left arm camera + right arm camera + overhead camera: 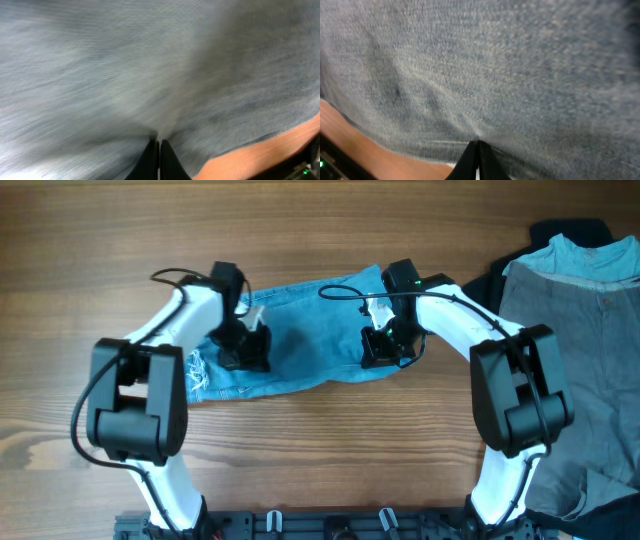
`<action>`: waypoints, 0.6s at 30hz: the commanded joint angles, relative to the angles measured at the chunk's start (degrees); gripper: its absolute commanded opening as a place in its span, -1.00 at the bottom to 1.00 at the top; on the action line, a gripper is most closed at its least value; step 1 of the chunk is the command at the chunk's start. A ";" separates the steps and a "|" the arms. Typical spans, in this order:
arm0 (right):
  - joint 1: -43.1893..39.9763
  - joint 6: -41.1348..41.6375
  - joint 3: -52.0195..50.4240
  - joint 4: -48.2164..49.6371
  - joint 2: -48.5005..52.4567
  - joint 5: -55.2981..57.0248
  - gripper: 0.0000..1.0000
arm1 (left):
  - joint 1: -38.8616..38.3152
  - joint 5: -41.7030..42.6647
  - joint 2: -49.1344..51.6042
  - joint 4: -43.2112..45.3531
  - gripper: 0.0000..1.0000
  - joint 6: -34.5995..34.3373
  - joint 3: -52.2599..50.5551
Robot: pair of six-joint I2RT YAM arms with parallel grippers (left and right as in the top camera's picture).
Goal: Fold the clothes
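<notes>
The light blue denim jeans (310, 330) lie folded in a band across the middle of the wooden table, with a frayed hem at the left end (195, 370). My left gripper (245, 352) is down on the left part of the jeans. In the left wrist view its fingers (158, 143) are shut together, pinching denim (150, 65) that puckers at the tips. My right gripper (380, 348) is down on the right end of the jeans. In the right wrist view its fingers (476, 143) are shut on denim (495, 65) near the cloth's edge.
Grey trousers (575, 340) lie spread at the right side of the table, on top of a black garment (560, 230) that shows at the far right. Bare wooden table (80, 260) lies to the left and in front.
</notes>
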 commanded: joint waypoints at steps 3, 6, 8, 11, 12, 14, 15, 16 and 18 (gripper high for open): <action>0.61 3.02 1.86 9.18 -12.55 -19.45 -0.91 | 8.87 -1.29 -10.88 -9.62 -0.82 5.07 10.82; 2.56 12.24 1.86 17.66 -14.14 -18.01 -0.91 | 14.88 -2.12 -18.08 -10.14 -0.06 5.01 11.76; 4.42 15.45 1.38 19.47 -13.38 -15.63 -0.89 | 18.86 -2.80 -20.68 -10.43 0.99 5.01 11.76; 8.74 20.00 0.92 19.96 -10.19 -11.87 -0.85 | 24.30 -2.73 -20.94 -11.45 1.00 4.98 11.15; 10.40 22.84 0.92 19.98 -8.39 -9.97 -0.86 | 25.73 -2.71 -20.70 -11.37 1.00 4.98 10.19; 13.44 28.68 0.92 20.22 -4.42 -6.25 -0.86 | 27.61 -2.75 -20.13 -10.29 1.00 5.01 7.61; 14.60 30.71 0.92 21.03 -2.25 -5.11 -0.85 | 28.41 -2.78 -19.74 -9.40 1.00 5.01 6.14; 15.91 32.48 0.92 22.71 0.90 -4.74 -0.85 | 29.18 -2.75 -19.12 -7.89 1.00 4.98 4.35; 16.96 36.04 0.92 25.07 6.75 -4.85 -0.85 | 30.34 -2.58 -17.68 -4.39 1.00 5.01 0.44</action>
